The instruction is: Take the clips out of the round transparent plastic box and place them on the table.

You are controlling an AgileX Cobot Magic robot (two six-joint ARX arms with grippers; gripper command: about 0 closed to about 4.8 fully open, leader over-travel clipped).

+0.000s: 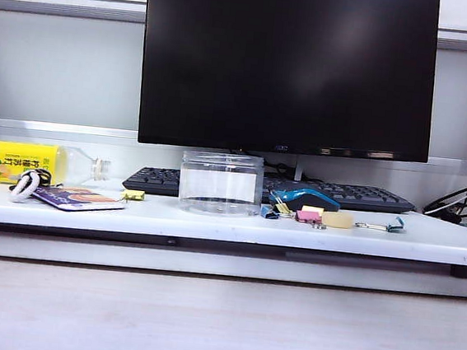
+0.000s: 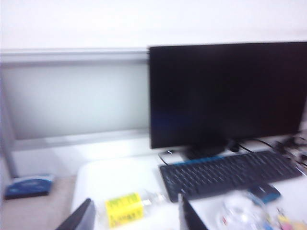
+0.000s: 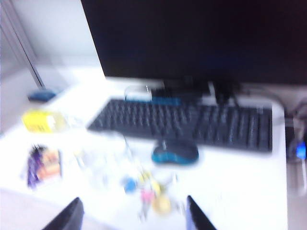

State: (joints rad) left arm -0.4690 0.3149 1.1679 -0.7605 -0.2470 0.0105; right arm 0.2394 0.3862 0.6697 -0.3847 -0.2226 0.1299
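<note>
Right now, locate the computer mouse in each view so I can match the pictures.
Exterior view: the mouse sits right of the round transparent plastic box, in front of the keyboard.
Left wrist view: mouse at the keyboard's near right corner, blurred.
Right wrist view: mouse just in front of the keyboard, blurred.
Shared landmark: the keyboard.

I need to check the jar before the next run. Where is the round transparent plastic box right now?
In the exterior view the round transparent plastic box stands upright near the middle of the table, in front of the keyboard, with the mouse to its right.
</note>
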